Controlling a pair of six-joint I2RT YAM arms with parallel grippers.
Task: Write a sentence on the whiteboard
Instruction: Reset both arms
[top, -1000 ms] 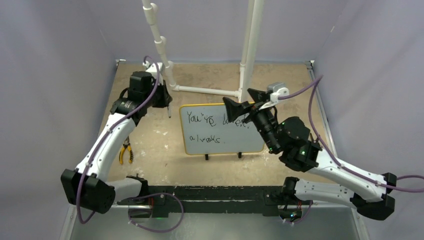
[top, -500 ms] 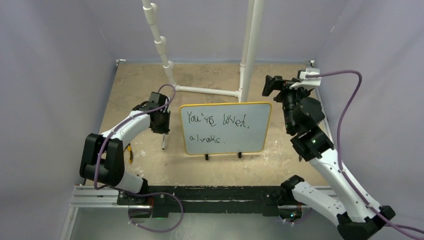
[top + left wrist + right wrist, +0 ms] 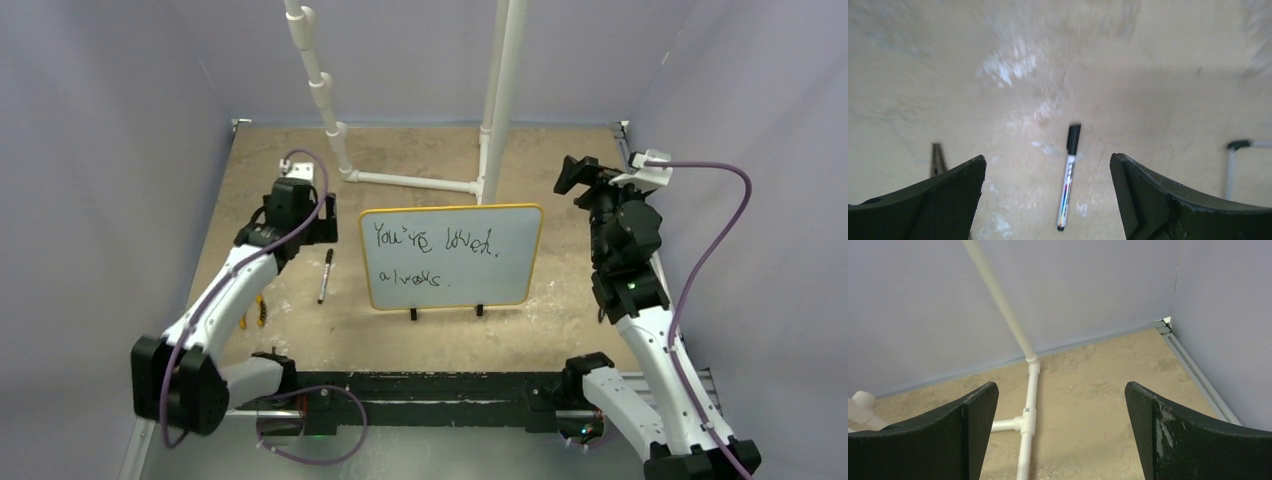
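Fingers: both pairs spread wide, clamping nothing; our left gripper (image 3: 1047,167) hangs above the marker (image 3: 1067,177), our right gripper (image 3: 1060,392) faces the back wall (image 3: 923,300).
Place: the whiteboard (image 3: 510,272) stands on black feet (image 3: 413,314) mid-table, the sentence (image 3: 435,241) written, marker just left.
Handling: we judge it light, stiff, tippy; grip the yellow frame (image 3: 452,207), never the writing.
Surfaces: smooth pale face, rounded corners; scuffed tan tabletop (image 3: 420,150).

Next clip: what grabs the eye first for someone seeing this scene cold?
The yellow-framed whiteboard standing mid-table, with the sentence in black script across it. Just left of it a marker lies on the table, the open left gripper hovering above; the right gripper is open too, facing the back wall.
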